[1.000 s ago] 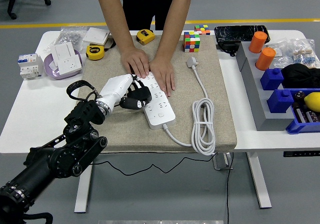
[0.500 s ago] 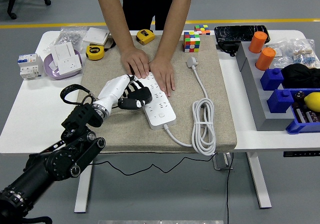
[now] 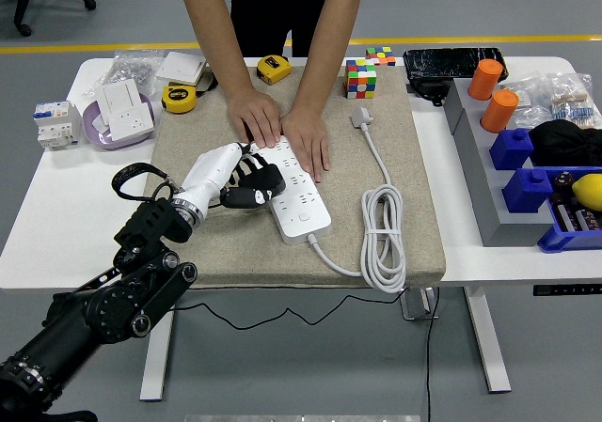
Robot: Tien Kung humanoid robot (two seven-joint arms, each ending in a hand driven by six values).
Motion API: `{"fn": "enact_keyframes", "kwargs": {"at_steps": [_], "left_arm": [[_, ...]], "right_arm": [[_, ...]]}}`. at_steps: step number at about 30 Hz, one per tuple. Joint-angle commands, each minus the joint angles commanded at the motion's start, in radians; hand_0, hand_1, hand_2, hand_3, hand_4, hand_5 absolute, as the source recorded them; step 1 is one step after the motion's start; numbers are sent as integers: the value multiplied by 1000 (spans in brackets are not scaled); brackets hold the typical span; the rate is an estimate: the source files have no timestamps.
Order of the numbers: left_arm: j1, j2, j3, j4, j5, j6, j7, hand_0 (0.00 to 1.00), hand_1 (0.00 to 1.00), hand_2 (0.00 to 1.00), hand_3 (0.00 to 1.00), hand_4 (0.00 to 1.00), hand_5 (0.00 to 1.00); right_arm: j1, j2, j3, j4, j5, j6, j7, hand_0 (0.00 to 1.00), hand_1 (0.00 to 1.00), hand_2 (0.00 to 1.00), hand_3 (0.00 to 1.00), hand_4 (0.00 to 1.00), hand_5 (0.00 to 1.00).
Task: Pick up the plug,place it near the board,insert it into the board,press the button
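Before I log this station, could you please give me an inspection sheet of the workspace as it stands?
Surface: white table with a beige mat.
Job's things: power strip on the mat, held down by a person's hands; black plug at its left edge.
Clutter: tape measures, puzzle cube, orange cylinders, blue bins.
Hands: left hand shut on the plug; right not in view.
Cables: white cord coiled on the mat.
Surroundings: grey floor, yellow line.

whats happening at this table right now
The robot's left hand holds a black plug at the left edge of a white power strip lying on a beige mat. A person across the table presses both hands on the strip's far end to steady it. The strip's own cord lies coiled to the right. The right arm is out of view.
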Motion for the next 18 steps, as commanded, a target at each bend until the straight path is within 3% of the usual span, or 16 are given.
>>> {"fn": "enact_keyframes", "kwargs": {"at_steps": [11, 18], "left_arm": [[-22, 0, -21, 3, 4, 45, -27, 297, 322, 407, 454, 804, 264], [-25, 0, -23, -5, -2, 17, -29, 299, 327, 404, 455, 801, 265]], "right_arm": [[6, 1, -1, 0, 5, 0, 1, 810, 718, 693, 604, 884, 570], [5, 1, 7, 0, 0, 0, -1, 808, 718, 693, 605, 884, 570]]}}
